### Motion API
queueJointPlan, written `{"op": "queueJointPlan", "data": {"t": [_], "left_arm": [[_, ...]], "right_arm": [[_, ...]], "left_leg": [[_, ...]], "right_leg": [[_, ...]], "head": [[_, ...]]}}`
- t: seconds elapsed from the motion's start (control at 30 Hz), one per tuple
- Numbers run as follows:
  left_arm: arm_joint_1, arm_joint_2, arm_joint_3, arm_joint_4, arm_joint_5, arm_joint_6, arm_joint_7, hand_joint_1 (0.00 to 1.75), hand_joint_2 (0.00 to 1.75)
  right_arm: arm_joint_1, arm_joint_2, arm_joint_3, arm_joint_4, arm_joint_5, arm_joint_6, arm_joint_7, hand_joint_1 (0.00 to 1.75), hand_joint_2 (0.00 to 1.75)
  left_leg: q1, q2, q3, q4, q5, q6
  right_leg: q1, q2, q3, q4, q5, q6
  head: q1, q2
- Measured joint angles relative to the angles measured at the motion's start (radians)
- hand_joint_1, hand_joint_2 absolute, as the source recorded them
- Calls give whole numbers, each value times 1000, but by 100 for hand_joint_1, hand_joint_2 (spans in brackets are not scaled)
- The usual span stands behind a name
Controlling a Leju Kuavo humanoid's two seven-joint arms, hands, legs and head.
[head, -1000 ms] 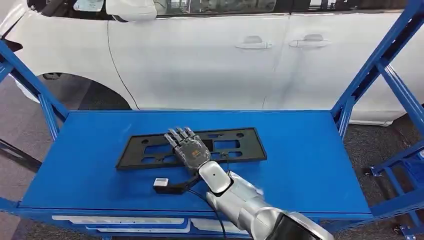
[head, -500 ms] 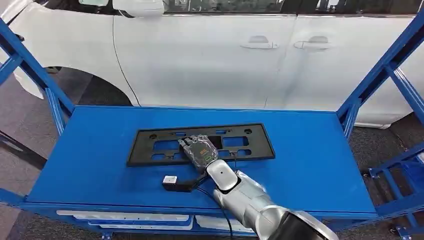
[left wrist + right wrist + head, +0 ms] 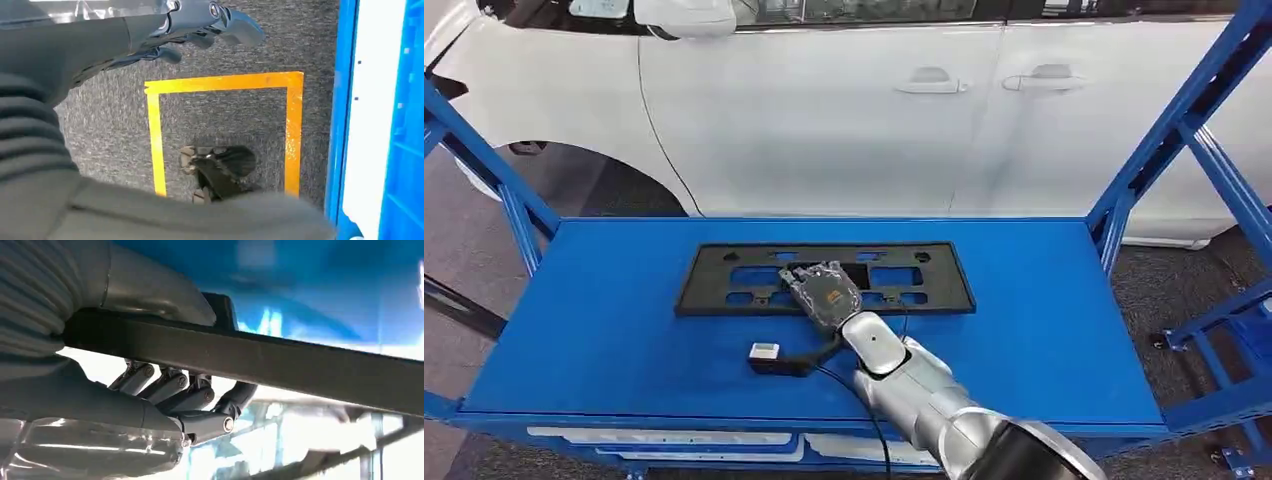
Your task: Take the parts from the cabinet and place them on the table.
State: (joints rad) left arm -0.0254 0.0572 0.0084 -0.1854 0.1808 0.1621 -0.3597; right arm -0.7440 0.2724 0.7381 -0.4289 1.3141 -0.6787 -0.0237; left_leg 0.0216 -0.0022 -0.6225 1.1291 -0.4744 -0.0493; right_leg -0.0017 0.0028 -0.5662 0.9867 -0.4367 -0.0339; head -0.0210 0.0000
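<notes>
A flat black plastic frame (image 3: 724,280) with several cut-outs lies on the blue cabinet shelf (image 3: 1044,330). My right hand (image 3: 822,290) holds its near long edge at the middle. In the right wrist view the thumb (image 3: 150,290) lies under the frame's dark edge (image 3: 300,365) and the fingers (image 3: 180,400) curl over it. My left hand (image 3: 200,20) hangs beside the cabinet above the floor, fingers loosely apart and holding nothing.
A small black device with a white label (image 3: 769,357) and its cable are attached to my right wrist, on its left. Blue slanted uprights (image 3: 1169,130) flank the shelf. A white car (image 3: 824,110) stands behind. Yellow tape (image 3: 225,82) marks the carpet.
The right hand's fingers lay flat on the frame a second ago; now they are curled round its near edge. The head view has shifted slightly.
</notes>
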Motion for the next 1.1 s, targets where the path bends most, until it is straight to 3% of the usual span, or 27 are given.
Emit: {"op": "queueJointPlan", "data": {"t": [0.03, 0.07, 0.1, 0.17, 0.23, 0.27, 0.33, 0.37, 0.4, 0.43, 0.47, 0.53, 0.57, 0.67, 0.7, 0.73, 0.77, 0.8, 0.87, 0.9, 0.93, 0.97, 1.03, 1.07, 1.1], "left_arm": [[-1, 0, 2, 0, 1, 0, 0, 0, 175], [-3, 0, 6, 0, 3, 0, -2, 0, 175], [-3, -1, 9, 0, 5, 0, -5, 0, 175], [-4, -1, 18, 0, 8, 0, -12, 0, 175], [2, -2, 23, 0, 17, -11, -28, 0, 175], [1, -2, 28, 0, 24, -19, -44, 0, 175], [0, -4, 46, 0, 44, -37, -76, 0, 175], [1, -5, 57, 0, 64, -62, -92, 0, 175], [3, -5, 71, 0, 81, -81, -102, 0, 175], [4, -5, 83, 0, 94, -94, -113, 0, 175], [5, -7, 99, 0, 114, -106, -124, 0, 175], [3, -13, 135, 0, 144, -119, -144, 0, 175], [3, -16, 150, 0, 145, -119, -149, 0, 175], [1, -16, 172, 0, 140, -116, -152, 0, 175], [0, -17, 176, 0, 140, -112, -152, 0, 175], [-1, -17, 180, 0, 137, -109, -151, 0, 175], [0, -21, 184, 0, 131, -108, -149, 0, 175], [-1, -21, 185, 0, 124, -108, -145, 0, 175], [-1, -21, 191, 0, 122, -104, -138, 0, 175], [0, -21, 192, 0, 119, -103, -133, 0, 175], [1, -22, 193, 0, 118, -102, -127, 0, 175], [1, -22, 193, 0, 114, -100, -124, 0, 175], [-1, -22, 193, 0, 109, -97, -114, 0, 175], [-3, -22, 193, 0, 103, -94, -105, 0, 175], [-6, -22, 193, 0, 98, -93, -97, 0, 175]], "right_arm": [[6, -3, -20, -47, -13, -5, -22, 175, 175], [15, -7, -46, -106, -30, -9, -48, 175, 175], [20, -11, -68, -147, -51, -10, -71, 175, 175], [48, -23, -106, -258, -152, -6, -141, 175, 175], [77, -38, -135, -374, -293, 9, -223, 175, 175], [96, -50, -150, -449, -410, 21, -287, 175, 175], [147, -83, -182, -625, -690, 69, -428, 175, 175], [175, -105, -201, -732, -861, 108, -511, 175, 175], [202, -122, -216, -815, -972, 141, -564, 175, 175], [228, -140, -231, -905, -1083, 193, -607, 175, 175], [251, -158, -241, -997, -1188, 274, -628, 175, 175], [287, -197, -251, -1174, -1341, 478, -652, 175, 175], [299, -209, -258, -1230, -1375, 567, -654, 175, 175], [354, -225, -264, -1351, -1425, 753, -657, 175, 175], [369, -229, -263, -1370, -1429, 785, -658, 175, 175], [381, -231, -260, -1386, -1428, 810, -660, 175, 175], [391, -232, -254, -1395, -1412, 821, -661, 175, 175], [400, -232, -248, -1403, -1397, 826, -662, 175, 175], [417, -236, -231, -1408, -1371, 828, -662, 175, 175], [422, -238, -220, -1408, -1366, 828, -662, 175, 175], [423, -238, -209, -1408, -1366, 828, -662, 175, 175], [422, -239, -199, -1408, -1365, 828, -662, 175, 175], [413, -239, -183, -1408, -1367, 819, -661, 175, 175], [404, -239, -176, -1408, -1368, 810, -659, 175, 175], [396, -240, -170, -1408, -1369, 799, -658, 175, 175]], "left_leg": [[1, 1, 50, -105, 45, 2], [-5, 0, 66, -138, 27, 7], [-7, -2, 64, -140, 33, 18], [-10, -4, 58, -136, 33, 28], [1, -1, 61, -146, 41, 42], [0, -3, 60, -147, 41, 47], [-3, -3, 57, -146, 41, 56], [-4, -4, 57, -145, 40, 57], [-4, -6, 56, -143, 38, 59], [-5, -7, 57, -141, 36, 59], [-5, -8, 58, -139, 34, 58], [-8, -8, 62, -135, 27, 54], [-11, -7, 62, -134, 23, 49], [-15, -5, 64, -132, 16, 34], [-13, -5, 65, -133, 21, 27], [-13, -6, 63, -128, 12, 23], [-12, -3, 55, -107, -12, 17], [-10, -3, 34, -52, -52, 11], [-7, -3, -29, 109, -134, 3], [-8, -3, -54, 174, -156, 1], [-7, -3, -54, 185, -150, 1], [-8, -3, -30, 145, -124, 3], [-9, -3, 72, -36, -43, 14], [-11, -3, 119, -116, -21, 23], [-18, -3, 127, -144, -29, 28]], "right_leg": [[-1, 2, 0, 5, -3, 4], [5, 4, -3, 8, -6, 10], [6, 6, -8, 11, -5, 16], [4, 5, -9, 8, -3, 26], [2, 4, -12, 19, -15, 37], [3, 3, -26, 51, -39, 42], [-1, 3, -105, 218, -128, 48], [-1, 3, -146, 302, -159, 50], [-2, 3, -170, 347, -165, 51], [-2, 3, -171, 339, -146, 50], [-2, 3, -150, 289, -108, 48], [-1, 2, -59, 91, -8, 38], [1, 2, -33, 30, -2, 33], [6, 4, -30, 24, -6, 23], [8, 3, -29, 25, -2, 17], [-3, 0, -27, 14, 4, 8], [-2, -2, -27, 14, 6, 5], [-2, -3, -29, 14, 7, 2], [0, -4, -33, 14, 9, 0], [0, -5, -37, 15, 10, -2], [1, -5, -40, 17, 12, -2], [2, -4, -42, 18, 14, -2], [4, -4, -44, 20, 18, 1], [5, -4, -44, 20, 21, 4], [12, -4, -46, 23, 24, 9]], "head": [[0, 0], [0, 0], [1, 0], [0, 0], [0, 0], [2, 0], [3, 0], [3, 0], [4, 0], [4, 0], [4, 0], [4, 0], [5, 0], [3, 0], [3, 0], [3, 0], [2, 0], [-3, 0], [-2, 0], [-3, 0], [-3, 0], [-3, 0], [-3, 0], [-3, 0], [-3, 0]]}}
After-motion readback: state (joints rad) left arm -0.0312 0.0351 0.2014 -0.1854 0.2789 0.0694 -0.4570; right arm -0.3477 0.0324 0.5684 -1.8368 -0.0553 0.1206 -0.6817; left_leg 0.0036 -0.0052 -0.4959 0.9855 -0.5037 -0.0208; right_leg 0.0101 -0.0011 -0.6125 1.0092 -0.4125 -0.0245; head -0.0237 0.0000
